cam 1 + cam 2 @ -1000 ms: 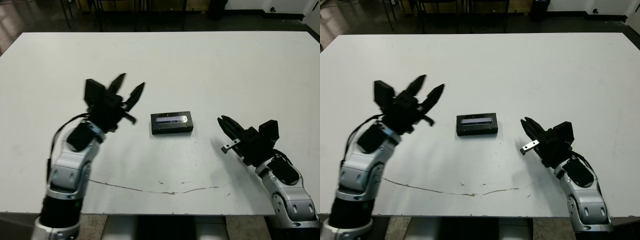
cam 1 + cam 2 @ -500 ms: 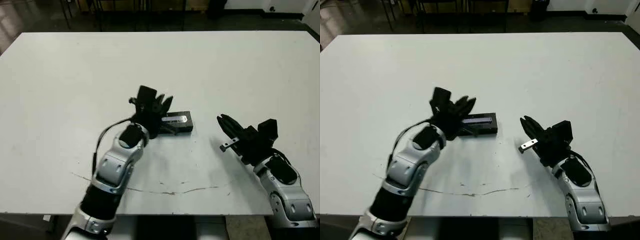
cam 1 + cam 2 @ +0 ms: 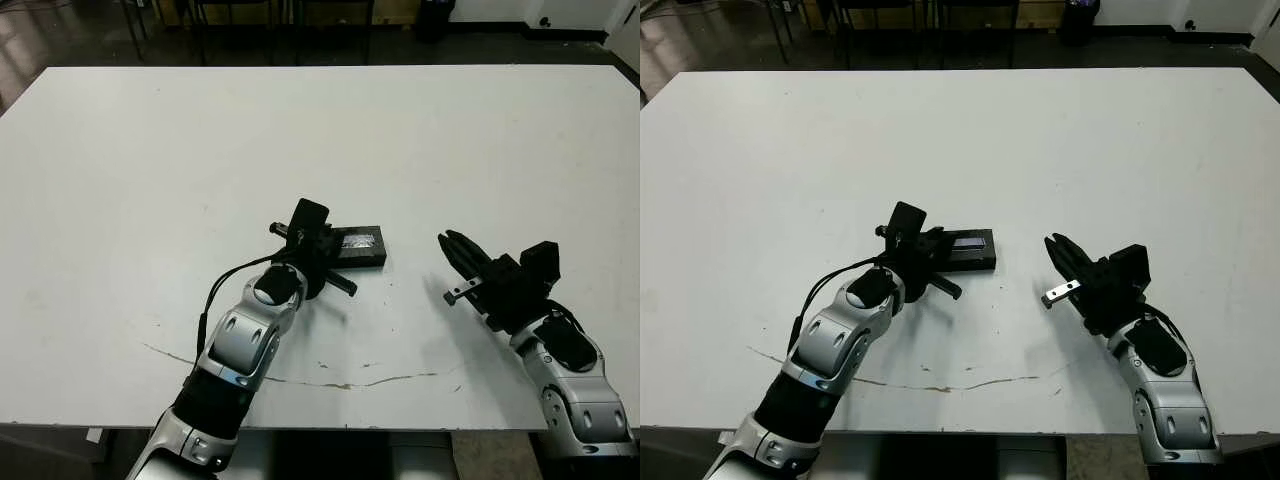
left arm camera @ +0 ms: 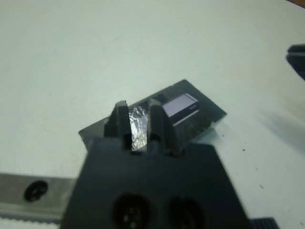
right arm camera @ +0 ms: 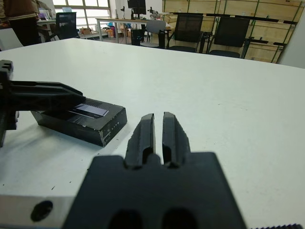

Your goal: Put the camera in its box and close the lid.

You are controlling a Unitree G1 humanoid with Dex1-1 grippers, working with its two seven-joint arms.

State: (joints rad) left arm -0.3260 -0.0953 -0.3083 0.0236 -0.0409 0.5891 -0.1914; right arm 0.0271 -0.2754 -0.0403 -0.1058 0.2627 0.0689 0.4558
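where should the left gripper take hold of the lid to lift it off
Probably by the shiny tape tab on its top, coming in at a low slant. The lid lies flat on top of the box, so the thin tab is the part to pinch, and it suits a narrow grip. The left gripper is already over its left end.

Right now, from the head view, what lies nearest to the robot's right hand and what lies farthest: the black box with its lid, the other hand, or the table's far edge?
1. The lid, left of the right hand.
2. The left hand, on the lid's far end.
3. The table's far edge, well beyond.
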